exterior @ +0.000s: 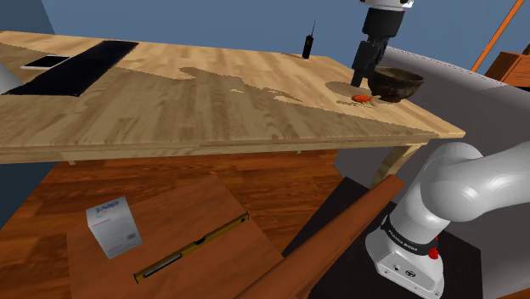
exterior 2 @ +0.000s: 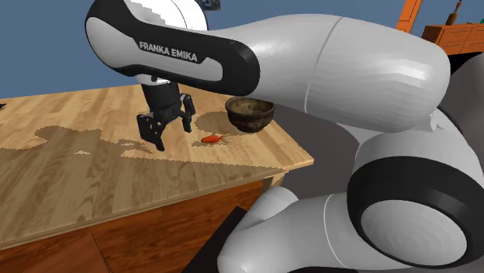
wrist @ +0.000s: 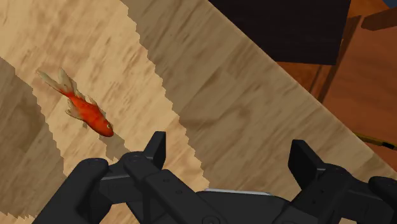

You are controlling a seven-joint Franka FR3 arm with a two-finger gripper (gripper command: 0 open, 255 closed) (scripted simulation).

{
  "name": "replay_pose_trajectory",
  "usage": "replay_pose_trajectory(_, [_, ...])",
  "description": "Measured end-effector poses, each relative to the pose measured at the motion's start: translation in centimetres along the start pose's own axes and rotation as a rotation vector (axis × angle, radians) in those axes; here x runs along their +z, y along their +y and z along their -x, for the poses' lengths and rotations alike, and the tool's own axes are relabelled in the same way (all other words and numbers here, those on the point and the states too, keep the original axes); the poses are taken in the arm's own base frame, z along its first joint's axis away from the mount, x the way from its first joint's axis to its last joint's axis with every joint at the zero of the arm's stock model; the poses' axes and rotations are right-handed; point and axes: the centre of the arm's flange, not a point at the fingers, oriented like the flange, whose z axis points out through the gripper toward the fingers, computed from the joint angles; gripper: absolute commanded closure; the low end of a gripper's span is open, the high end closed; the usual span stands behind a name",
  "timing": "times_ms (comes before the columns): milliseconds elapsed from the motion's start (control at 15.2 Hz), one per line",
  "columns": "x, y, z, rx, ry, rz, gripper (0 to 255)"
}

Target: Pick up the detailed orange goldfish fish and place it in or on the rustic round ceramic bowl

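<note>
Table (exterior: 212,102): pale wood, shadow-patched.
Room: blue wall (exterior: 212,21), reddish floor (exterior: 144,178).
Fish (wrist: 86,108): orange, pale tail, lying flat near bowl (exterior: 396,83).
Gripper (wrist: 229,143): spread, empty, beside fish.

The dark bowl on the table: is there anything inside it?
Nothing shows inside the bowl: just its dark inner wall. Its near rim hides the bottom. The orange goldfish lies outside, on the wooden table.
</note>
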Motion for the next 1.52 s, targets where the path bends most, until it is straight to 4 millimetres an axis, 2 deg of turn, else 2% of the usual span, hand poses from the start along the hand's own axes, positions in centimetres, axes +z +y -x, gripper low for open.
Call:
replay_pose_trajectory(132, [0.1,0.6,0.2,-0.023,0.002,0.0,0])
replay_pose_trajectory(264, [0.9,2.5,0.6,-0.111,0.008,0.0,0])
replay_pose_trajectory(660, [3.3,9.9,1.7,-0.442,0.031,0.0,0])
replay_pose_trajectory(924, [5.0,14.8,0.4,-0.667,0.046,0.001,0])
replay_pose_trajectory(1122, [6.5,15.8,-0.1,-0.721,0.048,0.002,0])
replay_pose_trajectory(1518, [9.2,15.9,-0.4,-0.73,0.049,0.002,0])
